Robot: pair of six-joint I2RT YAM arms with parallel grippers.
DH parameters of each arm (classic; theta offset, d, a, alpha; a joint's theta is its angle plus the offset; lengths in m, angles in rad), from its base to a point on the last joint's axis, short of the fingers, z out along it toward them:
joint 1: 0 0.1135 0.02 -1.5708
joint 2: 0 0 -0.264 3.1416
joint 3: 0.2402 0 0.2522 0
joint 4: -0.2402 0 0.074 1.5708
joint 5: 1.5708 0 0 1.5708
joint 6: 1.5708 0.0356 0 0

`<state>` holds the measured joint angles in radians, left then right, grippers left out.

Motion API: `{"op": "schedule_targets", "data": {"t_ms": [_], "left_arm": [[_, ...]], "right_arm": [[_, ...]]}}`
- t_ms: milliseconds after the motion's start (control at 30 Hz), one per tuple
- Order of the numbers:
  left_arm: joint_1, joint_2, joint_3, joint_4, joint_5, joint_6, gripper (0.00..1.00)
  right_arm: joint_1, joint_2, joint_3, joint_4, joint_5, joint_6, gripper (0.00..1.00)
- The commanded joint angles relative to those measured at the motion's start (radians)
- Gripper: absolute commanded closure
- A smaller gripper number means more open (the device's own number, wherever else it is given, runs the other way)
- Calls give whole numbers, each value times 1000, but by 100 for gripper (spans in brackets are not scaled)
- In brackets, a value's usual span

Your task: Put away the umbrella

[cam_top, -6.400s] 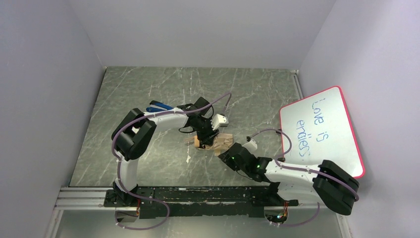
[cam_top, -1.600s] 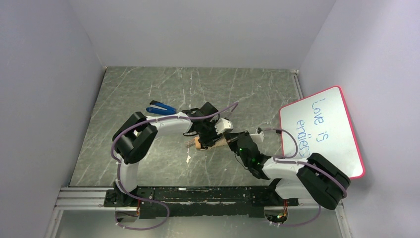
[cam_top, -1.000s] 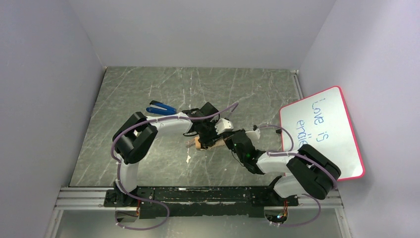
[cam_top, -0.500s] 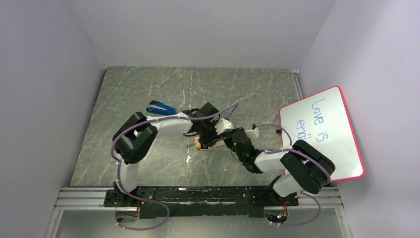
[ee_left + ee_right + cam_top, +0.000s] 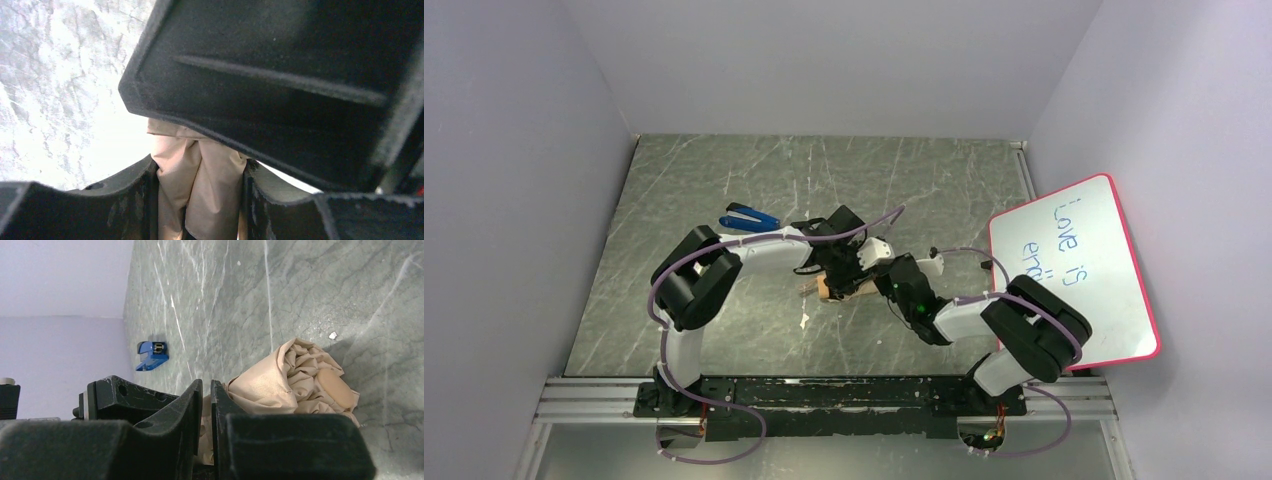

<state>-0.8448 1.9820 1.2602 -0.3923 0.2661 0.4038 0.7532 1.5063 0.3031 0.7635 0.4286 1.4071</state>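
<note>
The umbrella lies folded on the marble table, a crumpled cream-beige bundle with a tan wooden handle end showing. My left gripper is shut on its fabric, which fills the gap between both fingers. My right gripper is pressed close against the umbrella's right side, right next to the left gripper. Its jaws stand a narrow slit apart, with beige cloth showing behind the slit. In the left wrist view the right gripper's black body fills the upper part.
A blue clip-like object lies on the table behind the left arm, also seen from the right wrist. A pink-rimmed whiteboard leans against the right wall. Lilac walls close the table on three sides.
The right arm has swung its elbow in and pushed its gripper closer to the umbrella; its jaws have closed from partly open to a narrow slit. The left gripper keeps its hold, unmoved.
</note>
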Motion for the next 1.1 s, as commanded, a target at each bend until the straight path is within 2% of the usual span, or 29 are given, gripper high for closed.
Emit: {"op": "schedule_targets", "data": {"t_ms": [0,267,467,533,900,1067], "left_arm": [[7,196,-142,-167,-253,27,95],[3,197,-141,-160,-264,22,95],[-1,183,-149,-145,-265,19,95],[-1,183,-152,-142,-279,20,95],[-19,134,-188,-82,-353,71,95],[-21,111,-197,-68,-322,86,95]], "right_arm": [[1,48,44,-180,-61,-9,83],[-1,51,94,-334,-81,-21,83],[-3,-9,72,-306,-128,-96,83],[-2,-68,48,-298,-134,-145,82],[-2,-509,-54,-556,-19,-321,80],[-6,-635,-119,-598,11,-307,83]]}}
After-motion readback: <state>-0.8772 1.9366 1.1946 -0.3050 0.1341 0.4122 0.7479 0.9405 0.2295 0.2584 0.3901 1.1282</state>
